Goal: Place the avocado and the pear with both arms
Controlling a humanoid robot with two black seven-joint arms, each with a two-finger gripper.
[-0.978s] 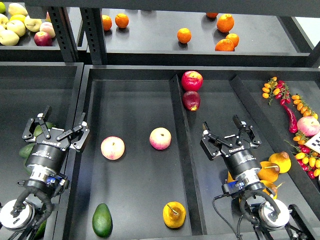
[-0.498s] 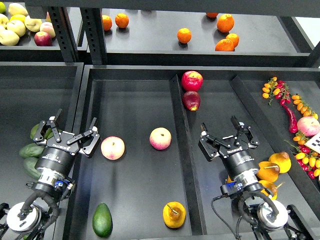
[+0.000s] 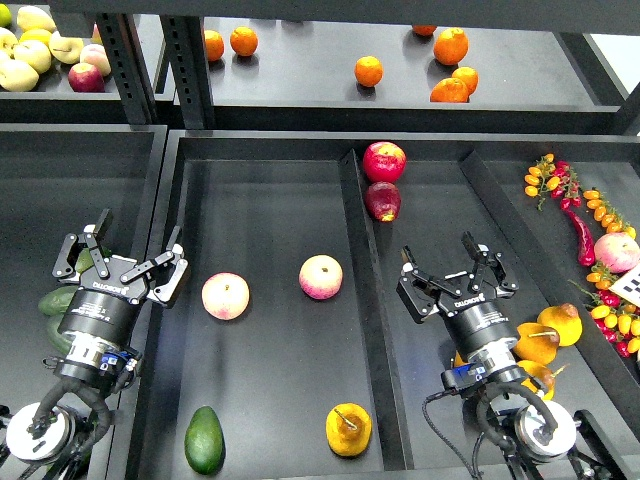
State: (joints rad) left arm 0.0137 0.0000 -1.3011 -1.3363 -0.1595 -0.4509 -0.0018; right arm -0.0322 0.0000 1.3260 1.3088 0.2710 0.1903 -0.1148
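Black tray (image 3: 270, 200): avocado (image 3: 204, 440), pear (image 3: 348, 429) front-edge.

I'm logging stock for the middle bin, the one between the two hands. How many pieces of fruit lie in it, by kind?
Apples: 2, one, another
Avocado: 1
Pear: 1
Total: 4

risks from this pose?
1. The left gripper is open over the divider wall; dropping toward the avocado could clip it.
2. The pear sits near the center divider, so the open right gripper has tight finger room there.
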